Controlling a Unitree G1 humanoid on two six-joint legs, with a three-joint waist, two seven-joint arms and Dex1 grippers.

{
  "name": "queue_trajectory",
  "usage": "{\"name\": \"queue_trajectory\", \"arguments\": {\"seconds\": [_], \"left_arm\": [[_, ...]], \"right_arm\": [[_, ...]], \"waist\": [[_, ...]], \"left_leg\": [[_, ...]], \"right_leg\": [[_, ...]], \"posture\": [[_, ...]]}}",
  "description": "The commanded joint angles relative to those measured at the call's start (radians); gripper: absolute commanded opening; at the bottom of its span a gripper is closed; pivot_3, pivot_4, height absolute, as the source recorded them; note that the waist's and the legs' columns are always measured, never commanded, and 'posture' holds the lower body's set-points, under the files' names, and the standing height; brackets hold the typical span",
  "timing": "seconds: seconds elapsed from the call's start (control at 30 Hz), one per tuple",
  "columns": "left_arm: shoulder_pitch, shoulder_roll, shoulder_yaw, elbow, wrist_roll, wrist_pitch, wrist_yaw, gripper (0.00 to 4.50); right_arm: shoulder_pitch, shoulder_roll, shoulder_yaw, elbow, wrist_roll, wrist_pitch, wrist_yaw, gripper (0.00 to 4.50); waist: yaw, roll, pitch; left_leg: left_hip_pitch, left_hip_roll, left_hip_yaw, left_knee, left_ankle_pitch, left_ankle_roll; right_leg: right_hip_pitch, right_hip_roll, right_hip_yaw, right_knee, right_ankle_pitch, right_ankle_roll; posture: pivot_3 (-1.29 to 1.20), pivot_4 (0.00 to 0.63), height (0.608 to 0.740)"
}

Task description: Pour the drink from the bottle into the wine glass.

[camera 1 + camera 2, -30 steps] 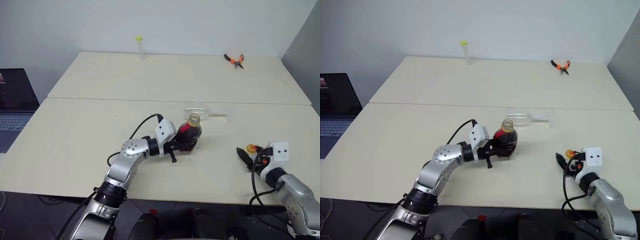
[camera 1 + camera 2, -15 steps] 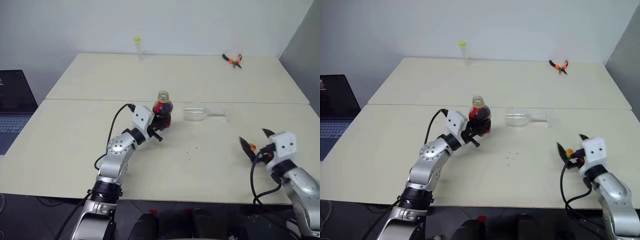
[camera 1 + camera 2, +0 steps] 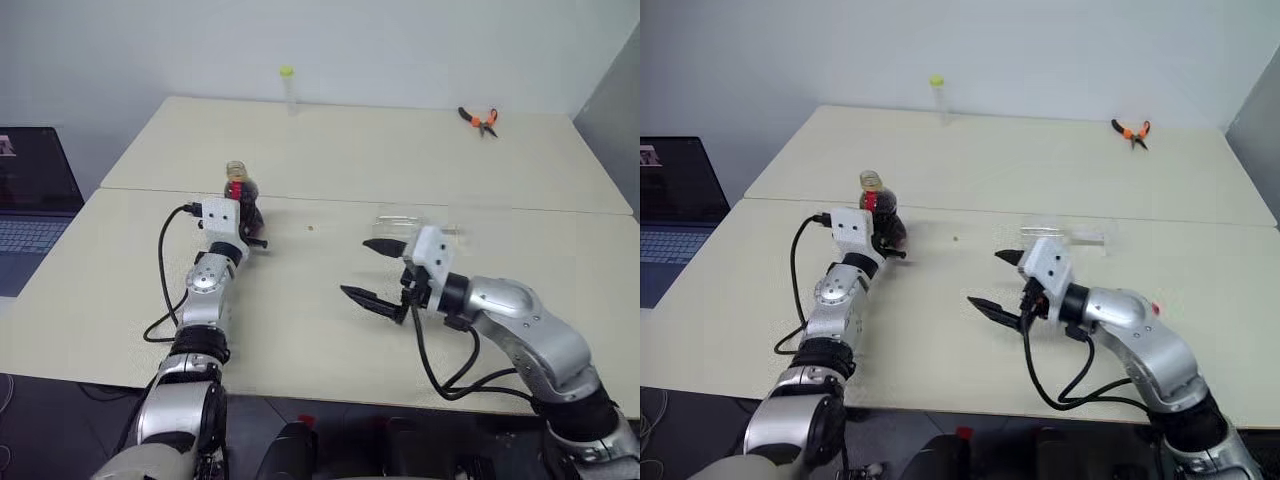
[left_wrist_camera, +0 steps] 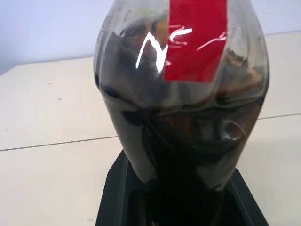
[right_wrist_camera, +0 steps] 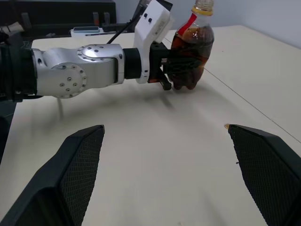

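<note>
Clear wine glass (image 3: 405, 222) lies on its side on the table (image 3: 300, 300), just beyond the right gripper (image 3: 372, 270), stem pointing right.
Its fingers gape wide, empty; the left gripper (image 3: 243, 222), clamped on the upright bottle (image 3: 242, 195), stands well apart to the left.

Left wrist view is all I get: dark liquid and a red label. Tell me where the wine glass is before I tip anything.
Observer: The clear stemmed wine glass lies on its side on the beige table, well off to the robot's right of the small clear plastic bottle.
Operator: Report the right gripper.
Observer: The right gripper hangs open above the table, on the near side of the glass, holding nothing.
Operator: Confirm the cap.
Observer: The bottle is uncapped and upright in the shut left gripper.
</note>
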Motion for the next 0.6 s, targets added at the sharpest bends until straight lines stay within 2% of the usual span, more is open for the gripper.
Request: {"name": "queue_trajectory", "arguments": {"seconds": [0.03,0.17,0.37,0.53,0.57,0.6], "left_arm": [[-0.057,0.014,0.026,0.07,-0.007,-0.069,0.021,0.64],[-0.07,0.011,0.044,0.131,-0.022,-0.087,0.006,0.64],[-0.029,0.008,0.073,0.138,-0.052,-0.092,-0.021,2.73],[0.02,0.014,0.072,0.09,-0.062,-0.087,-0.055,4.28],[0.033,0.015,0.071,0.075,-0.063,-0.083,-0.063,4.48],[0.053,0.017,0.066,0.049,-0.062,-0.074,-0.075,4.48]], "right_arm": [[-0.029,0.02,0.016,-0.003,-0.024,-0.014,0.011,4.5],[-0.025,0.041,0.019,-0.011,-0.035,-0.005,0.01,4.5],[-0.014,0.062,0.014,-0.034,-0.038,0.01,-0.006,4.5],[-0.004,0.072,0.014,-0.058,-0.034,0.022,-0.019,4.5],[-0.002,0.074,0.013,-0.065,-0.033,0.025,-0.022,4.5],[0.002,0.075,0.011,-0.075,-0.031,0.029,-0.024,4.5]], "waist": [[0.0,0.0,0.0],[-0.002,0.0,0.0],[-0.013,0.0,0.0],[-0.016,0.0,0.0],[-0.016,0.0,0.0],[-0.017,0.0,-0.001]], "left_leg": [[0.0,0.0,0.0,0.0,0.0,0.0],[0.0,0.0,0.0,0.0,0.0,0.0],[0.001,0.0,0.0,0.0,0.0,0.0],[0.001,0.0,0.0,0.0,0.0,0.0],[0.001,0.0,0.0,0.0,0.0,0.0],[0.001,0.001,0.0,0.0,0.0,0.0]], "right_leg": [[0.0,0.0,0.0,0.0,0.0,0.0],[-0.001,0.0,-0.001,0.001,0.0,0.0],[-0.001,0.0,-0.001,0.002,0.0,0.0],[-0.001,0.0,0.0,0.002,0.0,0.0],[-0.001,0.0,0.0,0.002,0.0,0.0],[-0.001,0.0,0.0,0.002,0.0,0.0]], "posture": [[0.0,0.15,0.74],[0.0,0.15,0.74],[0.0,0.15,0.74],[0.0,0.15,0.74],[0.0,0.15,0.74],[0.0,0.15,0.74]]}}
